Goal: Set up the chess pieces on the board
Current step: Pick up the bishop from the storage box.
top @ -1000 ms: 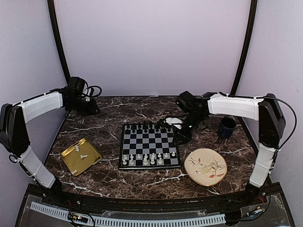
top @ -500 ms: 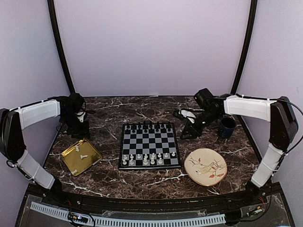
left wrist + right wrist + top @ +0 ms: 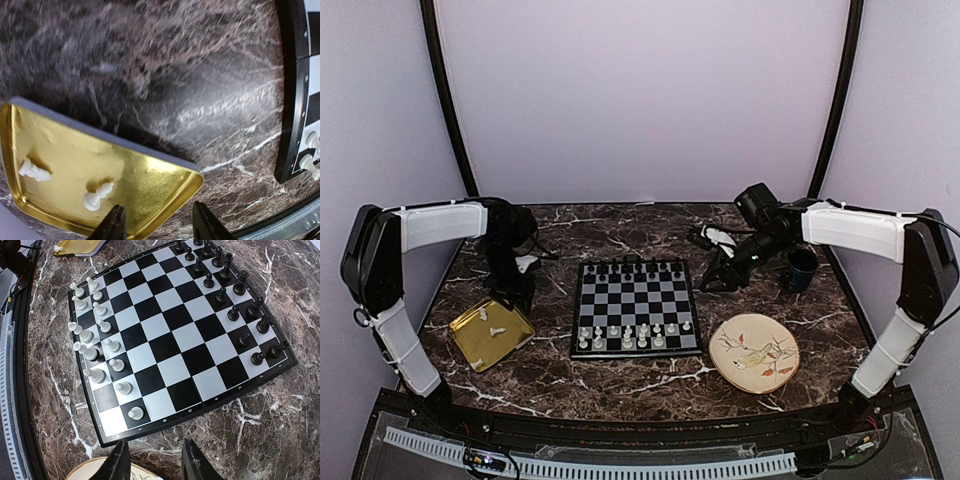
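My left jaws hang spread over the tray (image 3: 150, 170), at the board's (image 3: 635, 295) 9 o'clock, probably for the nearer white piece (image 3: 97, 196); right jaws idle, spread, empty.

This looks like a robot test booth in a lab: plain lilac walls (image 3: 640, 100) close around a marble-patterned table (image 3: 620, 385), black poles (image 3: 445, 100) rise behind, and two white robot arms (image 3: 850, 230) stand at its near edge.

Glossy gold metal tray (image 3: 150, 175), polished dark marble-look table (image 3: 175, 75), smooth white plastic chess pieces (image 3: 111, 345), smooth chequered board (image 3: 170, 330).
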Robot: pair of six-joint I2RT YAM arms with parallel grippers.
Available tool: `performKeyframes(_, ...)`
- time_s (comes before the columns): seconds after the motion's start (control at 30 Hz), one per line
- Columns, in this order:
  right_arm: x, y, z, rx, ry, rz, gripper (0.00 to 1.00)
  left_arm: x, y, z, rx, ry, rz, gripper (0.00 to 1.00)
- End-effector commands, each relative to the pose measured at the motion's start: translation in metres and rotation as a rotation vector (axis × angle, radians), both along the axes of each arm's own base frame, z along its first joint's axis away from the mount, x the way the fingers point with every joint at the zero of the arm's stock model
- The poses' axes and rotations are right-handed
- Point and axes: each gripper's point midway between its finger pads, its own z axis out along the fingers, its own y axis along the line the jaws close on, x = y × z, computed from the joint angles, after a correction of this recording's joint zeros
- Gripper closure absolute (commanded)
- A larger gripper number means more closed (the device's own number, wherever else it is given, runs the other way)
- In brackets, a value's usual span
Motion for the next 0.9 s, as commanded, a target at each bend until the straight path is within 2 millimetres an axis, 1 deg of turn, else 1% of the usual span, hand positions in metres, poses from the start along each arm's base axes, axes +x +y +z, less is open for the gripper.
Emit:
performKeyframes(0.0,-0.003,0.003,0.010,0.039,-0.019,0.019,0.64,0.014,0.009,0.014,0.161,0.013,-0.141,0.54)
performKeyframes(0.1,-0.005,0.003,0.011,0.041,-0.018,0.021,0.64,0.019,0.021,0.011,0.228,-0.006,-0.165,0.54)
performKeyframes(0.2,-0.005,0.001,0.010,0.036,-0.023,0.017,0.64,0.019,0.021,0.012,0.215,-0.034,-0.209,0.55)
performKeyframes(0.3,-0.004,0.001,0.009,0.033,-0.019,0.014,0.64,0.019,0.024,0.020,0.208,-0.098,-0.309,0.57)
performKeyframes(0.37,-0.005,0.002,0.008,0.034,-0.014,0.018,0.64,0.006,0.029,0.020,0.202,-0.101,-0.393,0.57)
performKeyframes(0.43,-0.005,0.002,0.007,0.033,-0.008,0.021,0.64,-0.013,0.039,0.013,0.210,-0.079,-0.451,0.58)
performKeyframes(0.47,-0.005,0.002,0.006,0.034,-0.006,0.021,0.64,-0.020,0.039,0.011,0.200,-0.079,-0.467,0.58)
performKeyframes(0.53,-0.005,0.002,0.004,0.032,-0.002,0.023,0.64,-0.027,0.038,0.009,0.171,-0.106,-0.487,0.57)
performKeyframes(0.67,-0.005,0.003,0.001,0.029,0.013,0.028,0.64,-0.028,0.042,0.012,0.183,-0.157,-0.494,0.57)
performKeyframes(0.87,-0.006,0.003,0.001,0.027,0.016,0.027,0.64,-0.028,0.045,-0.005,0.207,-0.132,-0.480,0.56)
